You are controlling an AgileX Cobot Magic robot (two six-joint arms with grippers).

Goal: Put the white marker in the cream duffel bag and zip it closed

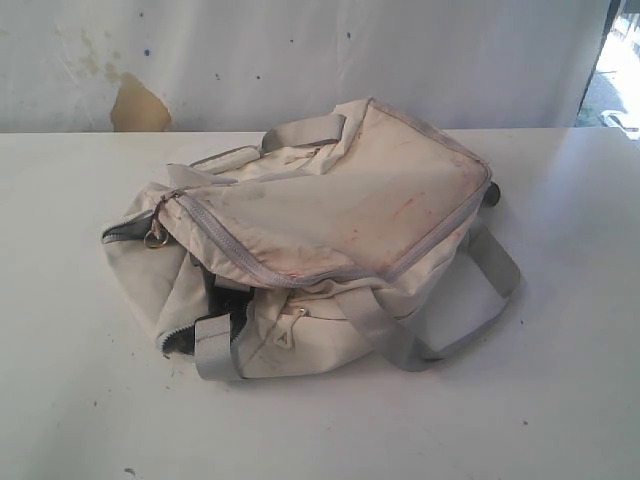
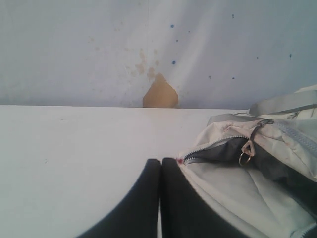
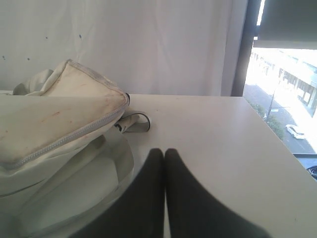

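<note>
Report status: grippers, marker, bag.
Left gripper shut, empty; right gripper shut, empty. Cream duffel bag on table, zipper partly open. White marker not in sight. Top flap sags over opening.

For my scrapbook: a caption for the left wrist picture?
Shut left gripper beside the unzipped cream duffel bag on a white table.

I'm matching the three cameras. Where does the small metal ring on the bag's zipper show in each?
Exterior view: the metal ring hangs at the left end of the cream duffel bag.
Left wrist view: right of centre, under the open zipper.
Right wrist view: not in it.
Shared landmark: the tan patch on the back wall, exterior and left wrist views.
</note>
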